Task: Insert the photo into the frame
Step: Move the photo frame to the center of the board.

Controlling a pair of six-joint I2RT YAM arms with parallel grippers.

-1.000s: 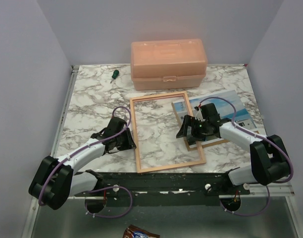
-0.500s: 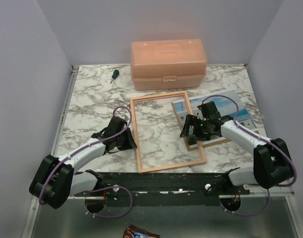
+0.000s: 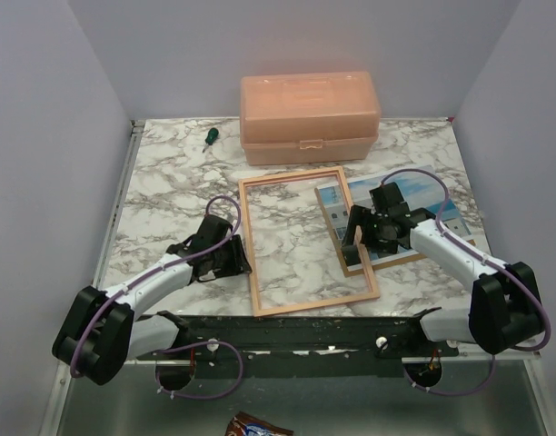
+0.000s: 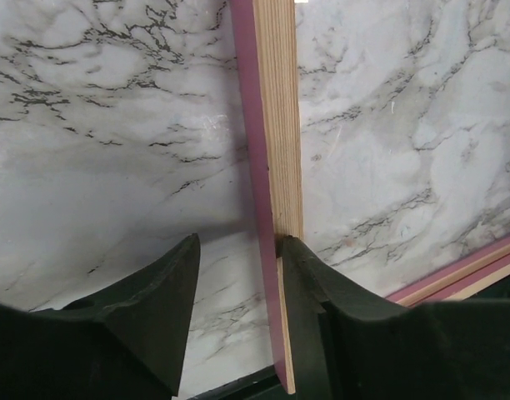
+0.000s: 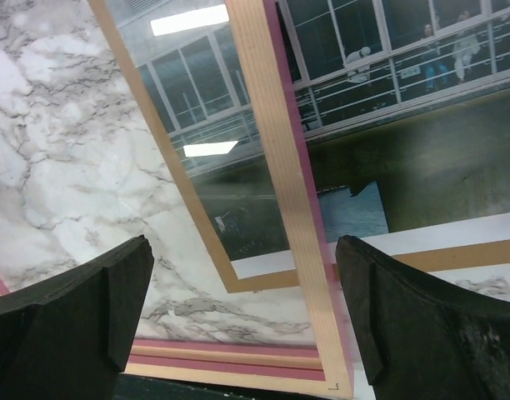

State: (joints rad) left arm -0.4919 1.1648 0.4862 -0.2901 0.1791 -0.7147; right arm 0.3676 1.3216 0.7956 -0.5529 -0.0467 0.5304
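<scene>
Top external view: over the last second the right gripper (image 3: 354, 242) has drawn back from the frame's (image 3: 292, 175) opening toward its right rail. Its wrist has turned and the forearm has swung outward. The frame, the photo (image 3: 333, 202) and the left arm have not moved.

The frame lies flat on the table (image 3: 169, 182), pale back up. The photo sits on a brown board (image 3: 388, 262) at the frame's right. Its left strip reaches under the right rail into the opening; the rest lies outside.

In the right wrist view the right gripper (image 5: 242, 250) is spread wide and grips nothing. The frame's right rail (image 5: 280, 167) runs between its fingers without touching either, crossing over the photo (image 5: 372, 50).

The left gripper (image 3: 239, 259) is at the frame's left rail, near the front corner. In the left wrist view it (image 4: 238, 246) is partly open and has its inner finger over that rail (image 4: 276, 125). The inner finger (image 4: 309, 300) meets the rail's wood. The outer finger (image 4: 155, 317) stands clear of the pink edge, so the rail is not clamped.
</scene>
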